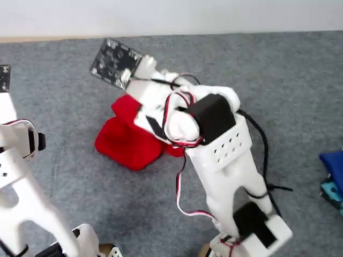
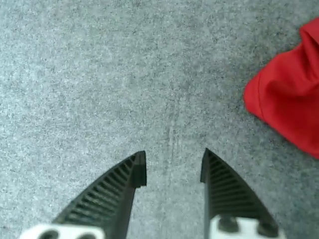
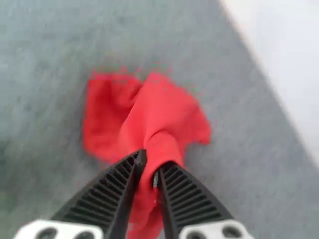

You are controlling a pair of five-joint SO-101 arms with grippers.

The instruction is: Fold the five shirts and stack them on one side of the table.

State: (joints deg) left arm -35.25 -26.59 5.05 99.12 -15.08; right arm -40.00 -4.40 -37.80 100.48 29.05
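Right gripper (image 3: 150,168) is clamped on a bunched fold of the red shirt (image 3: 144,112), heaped near the middle of the grey table (image 3: 45,59), with the left gripper (image 2: 173,168) held open nearby, so the shirt may be dragged into a tighter wad if pulled one-handed.

Grey felt tabletop (image 1: 300,80); white wall (image 1: 171,16) behind.

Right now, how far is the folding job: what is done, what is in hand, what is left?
Done: two shirts look folded already. In hand: the right gripper is shut on the red shirt, crumpled on the grey table; the left gripper hangs open over the table beside it. Left: folding this shirt and the rest, then stacking. The folded blue and teal cloth stacked on the table's right side looks to be those two.
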